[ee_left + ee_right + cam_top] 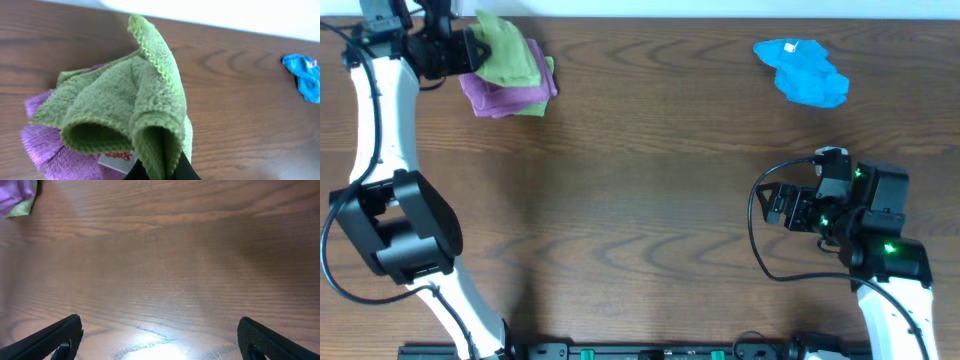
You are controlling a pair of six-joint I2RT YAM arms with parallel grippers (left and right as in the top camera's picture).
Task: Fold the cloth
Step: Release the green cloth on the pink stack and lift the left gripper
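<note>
Looped green terry fills the left wrist view: the green cloth (130,105), thick and nubbly with a stitched scalloped edge, is bunched into soft folds, and one corner stands up in a peak. Its lower fold runs down into the left hand (165,172), whose dark jaws are clamped on it at the bottom of the frame. Under and beside it lies a purple cloth (42,145) of the same fuzzy pile, with a white label (117,159) printed in red. Both cloths sit at the far left corner of the bench (640,170), a dark brown wood-grain surface. A crumpled blue cloth (802,72) lies well apart from them, at the far right. The right hand (160,340) hovers over the wood grain, its black fingers (60,337) spread wide apart.
</note>
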